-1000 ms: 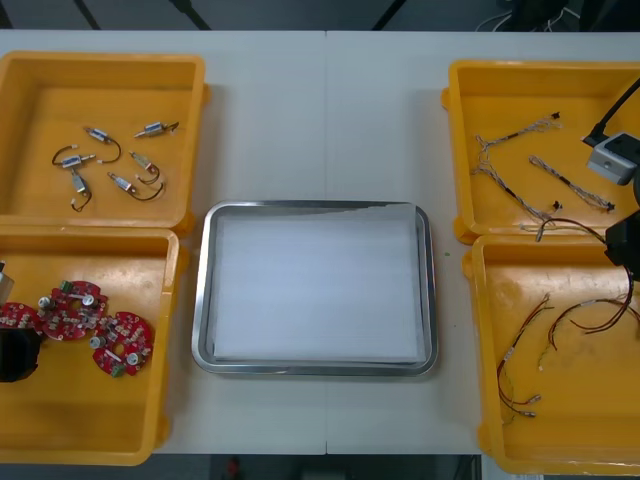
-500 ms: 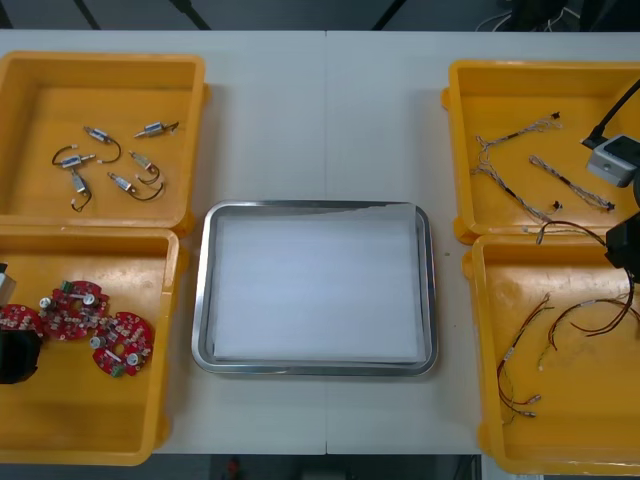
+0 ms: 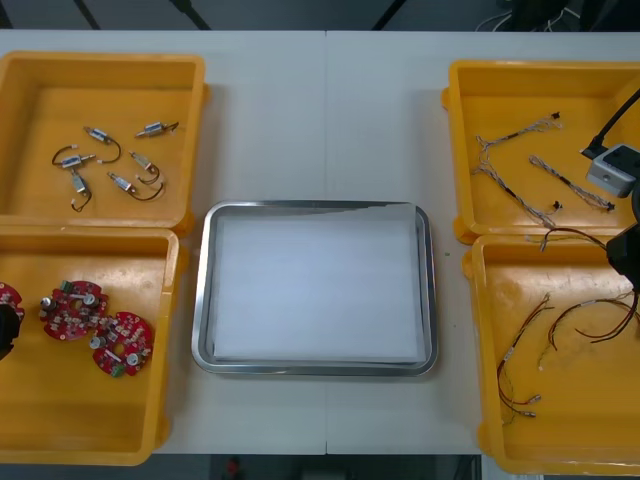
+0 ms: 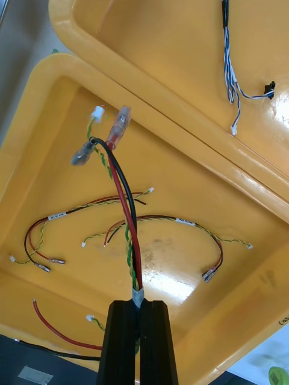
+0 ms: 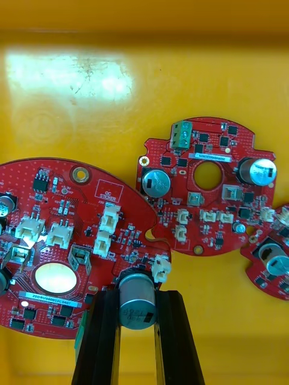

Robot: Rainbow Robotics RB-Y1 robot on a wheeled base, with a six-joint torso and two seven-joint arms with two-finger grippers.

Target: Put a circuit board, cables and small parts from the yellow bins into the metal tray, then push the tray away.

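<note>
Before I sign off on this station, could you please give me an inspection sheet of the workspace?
Surface: light table, bare where visible.
Job's things: metal tray, white inside, holds nothing; circuit boards in near-left yellow bin; small metal parts in far-left bin.
Clutter: nothing seen.
Grippers: left gripper shut on one circuit board; right gripper shut on a lifted cable.
Cables: blue and white cables far-right bin; red and yellow cables near-right bin.
Surroundings: dark floor.

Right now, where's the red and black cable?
On the robot's right, pinched in the right claw, in the right wrist view: the red and black cable is held over the near right yellow bin, above the loose cables on its floor.
</note>
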